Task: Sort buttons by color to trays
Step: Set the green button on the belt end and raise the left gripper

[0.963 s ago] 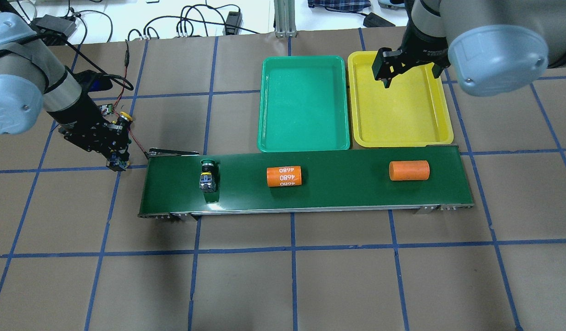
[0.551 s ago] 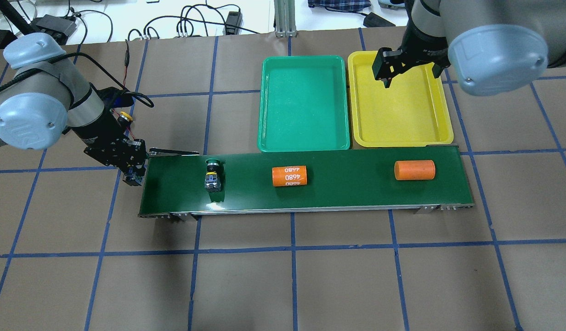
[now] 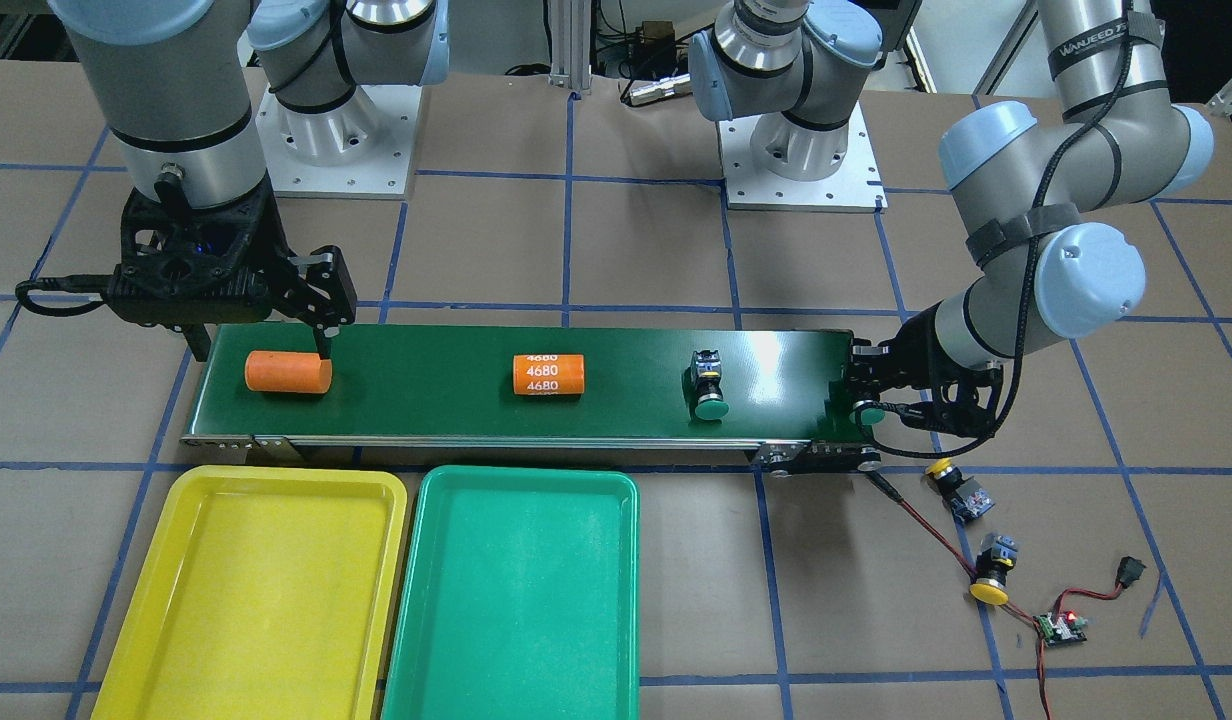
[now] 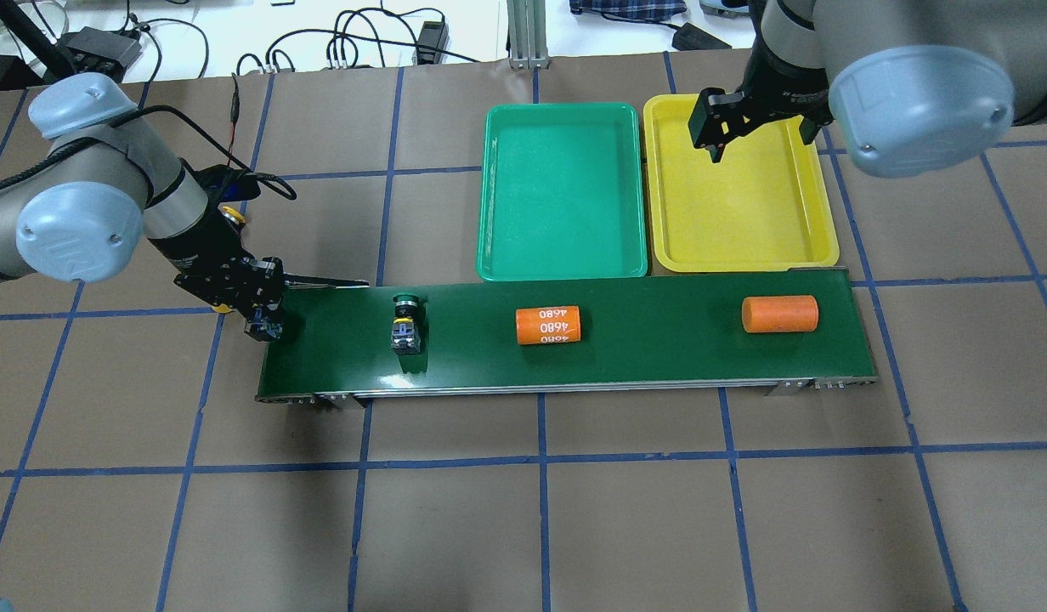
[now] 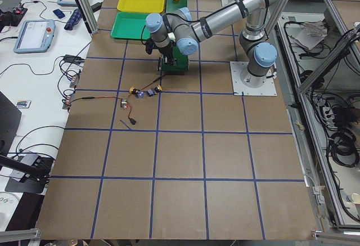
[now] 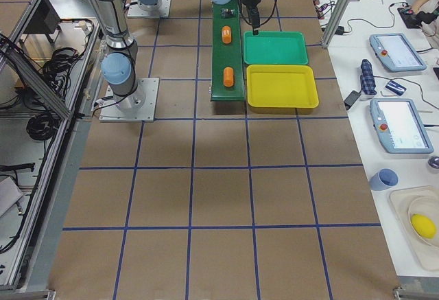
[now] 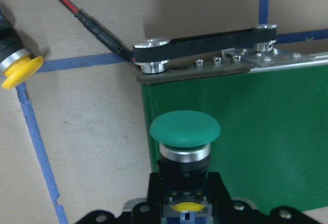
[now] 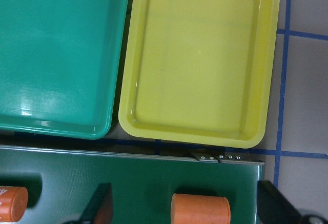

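Buttons [image 3: 709,392]: clamping one green button [image 7: 184,131] in left gripper [image 3: 869,405] at conveyor belt's [image 4: 659,348] end, spreading right gripper [image 3: 261,348] wide, filling no trays [image 4: 566,270] yet.

Brown tabletop [image 4: 625,527], blue tape grid [image 4: 541,460]

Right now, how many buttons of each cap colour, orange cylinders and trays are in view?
Green-capped buttons: 2
Yellow-capped buttons: 2
Orange cylinders: 2
Trays: 2
Total: 8
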